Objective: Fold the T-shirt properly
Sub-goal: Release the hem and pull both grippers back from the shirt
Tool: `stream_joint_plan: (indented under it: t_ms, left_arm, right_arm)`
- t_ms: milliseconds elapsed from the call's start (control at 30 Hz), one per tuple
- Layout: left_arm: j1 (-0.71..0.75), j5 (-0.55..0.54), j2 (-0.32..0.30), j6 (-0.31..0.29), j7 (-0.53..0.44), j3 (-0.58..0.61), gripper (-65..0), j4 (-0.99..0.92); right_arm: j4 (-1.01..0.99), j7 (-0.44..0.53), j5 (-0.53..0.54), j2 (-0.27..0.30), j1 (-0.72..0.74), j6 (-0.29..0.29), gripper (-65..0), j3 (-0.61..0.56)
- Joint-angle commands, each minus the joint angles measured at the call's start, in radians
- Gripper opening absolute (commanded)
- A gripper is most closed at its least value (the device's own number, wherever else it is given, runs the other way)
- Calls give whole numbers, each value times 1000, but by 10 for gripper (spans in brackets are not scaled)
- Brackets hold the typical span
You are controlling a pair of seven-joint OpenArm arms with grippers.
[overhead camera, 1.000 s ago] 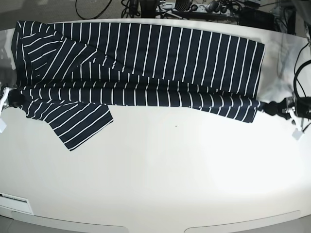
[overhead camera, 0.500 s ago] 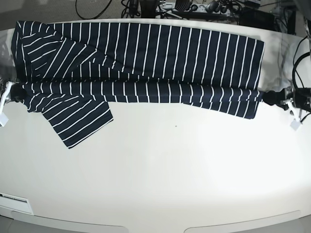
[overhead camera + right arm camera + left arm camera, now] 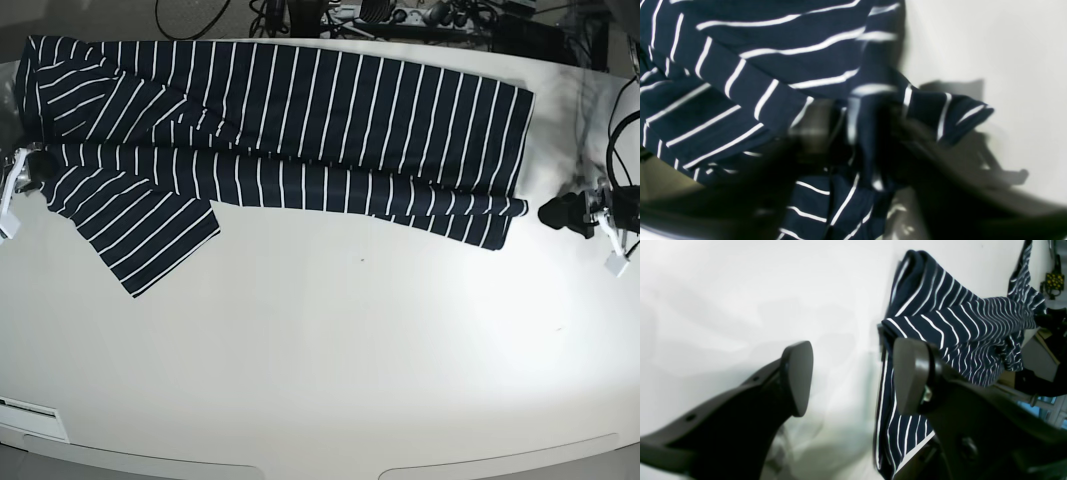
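Observation:
The dark navy T-shirt with thin white stripes lies folded lengthwise along the back of the white table, with one sleeve sticking out toward the front left. My left gripper is open and empty, just right of the shirt's right end. In the left wrist view its fingers stand wide apart with the shirt's folded edge beyond the right one. My right gripper is at the shirt's left end. The blurred right wrist view shows it shut on bunched shirt fabric.
Cables and equipment lie beyond the table's back edge. White tags hang from both grippers, one at the right and one at the left. A label sits at the front left edge.
My left gripper has let go of the shirt's right end and drawn back to the right. The front fold has moved toward the back. My right gripper has moved back with the fabric.

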Motion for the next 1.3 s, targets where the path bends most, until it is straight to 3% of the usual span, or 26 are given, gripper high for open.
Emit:
stream_joint_plan:
  t_ms: [0, 200, 367, 467, 733, 900, 1033, 1267]
  left_arm:
    - [-13, 18, -23, 5, 14, -5, -246, 8]
    - [-14, 18, -23, 4, 14, -5, -246, 8]
    - [-17, 18, -23, 3, 14, -5, -246, 8]
    - [-39, 18, -24, -22, 14, -7, -246, 8]
    - [-197, 18, -18, -39, 14, -55, -246, 26]
    - [-274, 18, -19, -37, 14, -55, -246, 76]
    - [-301, 18, -18, -14, 14, -55, -246, 117]
    - [-299, 18, -20, -7, 14, -55, -246, 132]
  right_arm:
    - [12, 1, 34, 41, 27, 9, -242, 13]
    - [12, -101, 258, 70, 121, 9, -223, 13]
    - [12, -89, 310, 63, 210, 9, -223, 13]
    - [11, -25, 310, 14, 247, 9, -223, 13]
    - [9, 281, -136, -166, 248, 9, -223, 13]
    - [-4, 365, -365, -263, 246, -95, -223, 13]
    - [-83, 378, -421, -317, 249, -117, -221, 13]
    - [-288, 463, -419, -321, 287, -110, -213, 13]
